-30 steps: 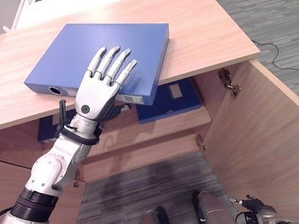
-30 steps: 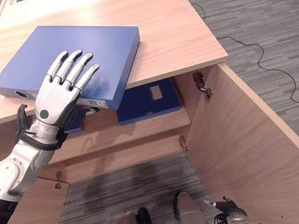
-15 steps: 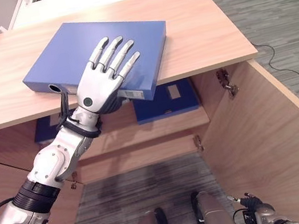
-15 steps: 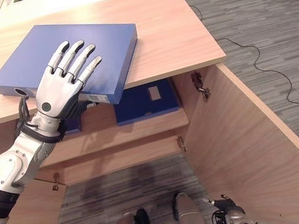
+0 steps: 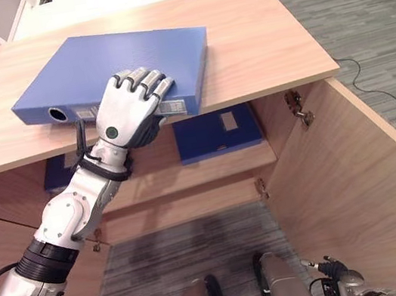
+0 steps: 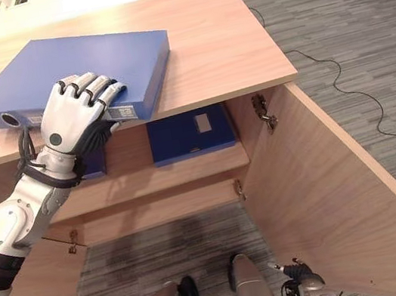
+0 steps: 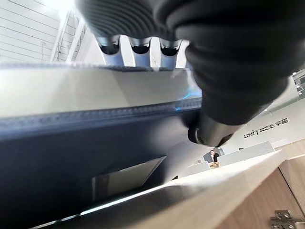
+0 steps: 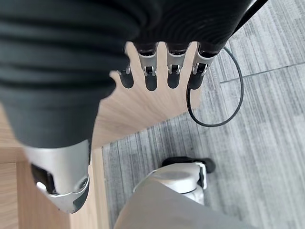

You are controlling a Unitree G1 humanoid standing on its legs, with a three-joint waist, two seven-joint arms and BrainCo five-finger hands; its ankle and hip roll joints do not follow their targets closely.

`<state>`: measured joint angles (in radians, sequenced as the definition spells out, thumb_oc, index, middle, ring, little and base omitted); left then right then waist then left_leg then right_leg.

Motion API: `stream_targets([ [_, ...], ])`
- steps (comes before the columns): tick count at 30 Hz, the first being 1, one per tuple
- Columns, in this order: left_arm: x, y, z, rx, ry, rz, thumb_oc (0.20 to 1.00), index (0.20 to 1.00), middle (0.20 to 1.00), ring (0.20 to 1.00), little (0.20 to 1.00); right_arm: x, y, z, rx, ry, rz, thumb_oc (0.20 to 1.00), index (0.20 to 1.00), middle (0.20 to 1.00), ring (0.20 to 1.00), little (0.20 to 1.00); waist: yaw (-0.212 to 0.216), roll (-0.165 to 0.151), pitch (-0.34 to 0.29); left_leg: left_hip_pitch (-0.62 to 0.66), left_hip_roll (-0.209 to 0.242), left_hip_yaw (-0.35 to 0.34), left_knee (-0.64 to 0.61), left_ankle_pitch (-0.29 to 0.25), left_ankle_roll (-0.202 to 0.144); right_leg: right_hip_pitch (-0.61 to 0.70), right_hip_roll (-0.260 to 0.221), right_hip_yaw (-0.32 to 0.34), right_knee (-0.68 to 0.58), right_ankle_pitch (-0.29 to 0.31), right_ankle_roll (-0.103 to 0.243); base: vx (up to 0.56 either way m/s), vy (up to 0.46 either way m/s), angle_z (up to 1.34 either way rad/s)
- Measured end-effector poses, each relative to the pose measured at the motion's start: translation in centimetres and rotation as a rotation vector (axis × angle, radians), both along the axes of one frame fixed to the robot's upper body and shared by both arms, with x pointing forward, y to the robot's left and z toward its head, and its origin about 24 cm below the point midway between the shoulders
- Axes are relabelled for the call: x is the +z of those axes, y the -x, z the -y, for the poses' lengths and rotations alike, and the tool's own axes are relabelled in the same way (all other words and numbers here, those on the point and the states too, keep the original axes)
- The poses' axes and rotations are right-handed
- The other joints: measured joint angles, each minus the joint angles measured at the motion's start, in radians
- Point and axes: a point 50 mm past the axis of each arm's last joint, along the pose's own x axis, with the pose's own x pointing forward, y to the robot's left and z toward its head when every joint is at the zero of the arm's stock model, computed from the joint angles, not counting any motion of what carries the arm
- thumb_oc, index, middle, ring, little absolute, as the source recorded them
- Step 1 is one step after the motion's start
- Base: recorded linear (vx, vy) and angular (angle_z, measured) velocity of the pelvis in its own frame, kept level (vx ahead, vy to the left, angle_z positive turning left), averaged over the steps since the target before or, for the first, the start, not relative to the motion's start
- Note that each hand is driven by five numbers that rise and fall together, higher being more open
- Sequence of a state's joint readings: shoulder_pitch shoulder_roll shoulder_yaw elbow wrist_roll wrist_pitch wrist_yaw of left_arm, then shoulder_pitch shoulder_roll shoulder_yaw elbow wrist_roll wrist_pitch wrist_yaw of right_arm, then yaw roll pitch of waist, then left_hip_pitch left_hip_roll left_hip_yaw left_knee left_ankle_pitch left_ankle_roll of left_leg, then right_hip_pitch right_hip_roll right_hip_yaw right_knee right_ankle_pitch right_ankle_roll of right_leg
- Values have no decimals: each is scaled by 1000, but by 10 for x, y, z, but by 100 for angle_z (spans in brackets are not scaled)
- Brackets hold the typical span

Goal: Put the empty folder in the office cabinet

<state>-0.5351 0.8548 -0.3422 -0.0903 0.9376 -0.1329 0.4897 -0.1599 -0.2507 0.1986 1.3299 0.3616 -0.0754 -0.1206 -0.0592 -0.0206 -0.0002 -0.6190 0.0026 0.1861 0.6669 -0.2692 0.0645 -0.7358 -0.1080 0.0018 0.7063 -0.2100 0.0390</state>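
The blue folder (image 5: 112, 75) is lying tilted on the wooden table (image 5: 255, 38) in the upper left of the frame, its raised spine edge jutting just past the table's front edge. The left hand (image 5: 127, 118) is curling its fingers (image 5: 142, 81) over the top of that edge while the thumb is tucking underneath — clamped on the folder. The right hand (image 8: 57, 157) is hanging low by the floor, fingers relaxed and holding nothing.

The folder looks stiff and boxy, probably light if empty, with a smooth cover that may be slippery — gripping the thick spine edge seems the soundest hold. A pale label strip (image 5: 168, 107) is showing on the spine, its writing too small to read. Below, on the cabinet shelf (image 5: 209, 169), more dark blue folders (image 5: 218, 130) are lying flat.
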Motion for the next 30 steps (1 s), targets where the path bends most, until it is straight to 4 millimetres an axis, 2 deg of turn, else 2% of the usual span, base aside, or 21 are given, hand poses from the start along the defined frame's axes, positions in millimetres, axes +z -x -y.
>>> stream_targets([
  [5, -4, 0, 1, -3, 43, -33, 200, 200, 200, 200, 200, 0, 0, -1, 9, -4, 5, 1000, 1000, 1000, 1000, 1000, 1, 3, -3, -1, 1, 0, -5, -1, 0, 1, 0, 0, -8, 1, 3, 27, 1, -1],
  [8, -9, 6, -2, -14, 90, -73, 200, 200, 200, 200, 200, -1, 2, -7, 61, -10, 15, 1000, 1000, 1000, 1000, 1000, 3, 8, -35, 12, 2, 6, -69, 34, -2, 15, 2, -4, -74, 40, 8, 68, -10, -6],
  [11, -23, 15, -7, -34, 243, -186, 200, 200, 200, 200, 200, 2, -7, -15, 94, -32, 57, 1000, 1000, 1000, 1000, 1000, 8, 11, -35, 121, -7, 18, -218, 94, -5, 116, 7, -4, -200, 97, 8, 29, -15, -15],
  [12, -30, 26, -11, -56, 318, -238, 200, 200, 200, 200, 200, 4, -12, -19, 104, -48, 83, 1000, 1000, 1000, 1000, 1000, 9, 12, -37, 193, -13, 19, -315, 130, -10, 178, 12, -3, -277, 120, 13, 49, -20, -11],
  [14, -26, 45, -12, -144, 421, -290, 200, 200, 200, 200, 200, 9, -20, -26, 129, -77, 146, 1000, 1000, 1000, 1000, 1000, 19, 10, -41, 278, -20, 11, -444, 186, -20, 250, 19, -15, -373, 152, 12, 38, -15, 3],
  [15, -23, 49, -13, -170, 440, -294, 200, 200, 200, 200, 200, 11, -24, -28, 136, -83, 166, 1000, 1000, 1000, 1000, 1000, 18, 8, -43, 288, -22, 5, -464, 198, -23, 253, 21, -16, -385, 156, 12, 51, -15, 12],
  [18, -15, 73, -25, -366, 695, -398, 200, 200, 200, 200, 200, 27, -45, -36, 155, -149, 301, 1000, 1000, 1000, 1000, 1000, 36, 29, -43, 421, -18, -8, -627, 271, -34, 372, 41, -39, -512, 200, 7, 48, -7, 3],
  [20, -10, 79, -29, -481, 818, -433, 200, 200, 200, 200, 200, 37, -56, -35, 175, -157, 358, 1000, 1000, 1000, 1000, 1000, 50, 41, -47, 463, -17, -21, -671, 284, -37, 412, 46, -50, -539, 203, 8, 61, -2, 13],
  [23, -6, 89, -38, -675, 1031, -484, 200, 200, 200, 200, 200, 67, -78, -30, 204, -163, 527, 1000, 1000, 1000, 1000, 1000, 65, 59, -53, 523, -13, -33, -737, 311, -41, 479, 54, -67, -600, 220, 8, 115, -16, 9],
  [24, -6, 90, -42, -722, 1092, -499, 200, 200, 200, 200, 200, 82, -84, -28, 229, -156, 598, 1000, 1000, 1000, 1000, 1000, 65, 62, -53, 539, -12, -37, -742, 310, -42, 502, 55, -72, -619, 221, 10, 127, -16, 14],
  [27, -7, 92, -49, -775, 1174, -523, 200, 200, 200, 200, 200, 101, -93, -19, 208, -147, 716, 1000, 1000, 1000, 1000, 1000, 66, 57, -54, 578, -8, -41, -755, 308, -45, 552, 62, -76, -655, 230, 10, 87, -21, 3],
  [30, -9, 93, -52, -804, 1233, -525, 200, 200, 200, 200, 200, 109, -96, -10, 178, -137, 752, 1000, 1000, 1000, 1000, 1000, 68, 52, -51, 613, -5, -44, -755, 298, -50, 604, 65, -78, -689, 236, 11, 88, -36, 2],
])
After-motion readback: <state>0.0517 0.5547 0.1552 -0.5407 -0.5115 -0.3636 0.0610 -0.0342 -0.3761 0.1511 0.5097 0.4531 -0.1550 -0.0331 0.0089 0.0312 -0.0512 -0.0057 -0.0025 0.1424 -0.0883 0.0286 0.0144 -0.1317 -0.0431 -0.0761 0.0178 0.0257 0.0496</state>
